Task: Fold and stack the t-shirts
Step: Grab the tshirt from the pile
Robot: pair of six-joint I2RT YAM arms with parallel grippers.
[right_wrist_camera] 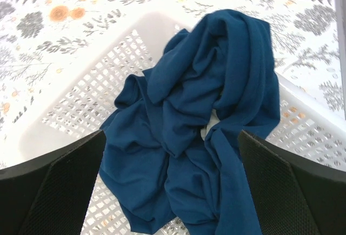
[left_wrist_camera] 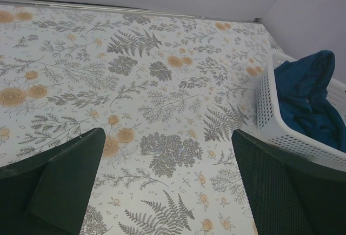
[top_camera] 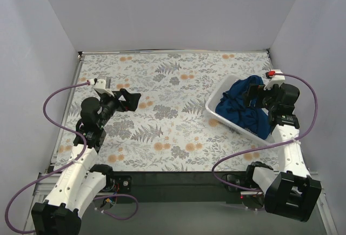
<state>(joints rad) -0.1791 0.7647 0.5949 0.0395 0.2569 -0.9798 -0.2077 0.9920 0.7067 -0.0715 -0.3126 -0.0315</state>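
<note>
Navy blue t-shirts (top_camera: 244, 108) lie crumpled in a heap inside the white lattice basket (top_camera: 224, 95) at the right of the table; no print shows. The heap fills the right wrist view (right_wrist_camera: 200, 127) and shows at the right edge of the left wrist view (left_wrist_camera: 308, 100). My right gripper (top_camera: 254, 95) hangs open just above the heap, its jaws wide apart on either side of the cloth (right_wrist_camera: 170, 192), holding nothing. My left gripper (top_camera: 130, 99) is open and empty above the floral table at the left (left_wrist_camera: 167, 186).
The table is covered with a grey and orange floral cloth (top_camera: 162, 111). White walls close the back and both sides. The basket (left_wrist_camera: 281, 121) stands at the right side, tilted diagonally; its rim (right_wrist_camera: 65, 84) rings the heap.
</note>
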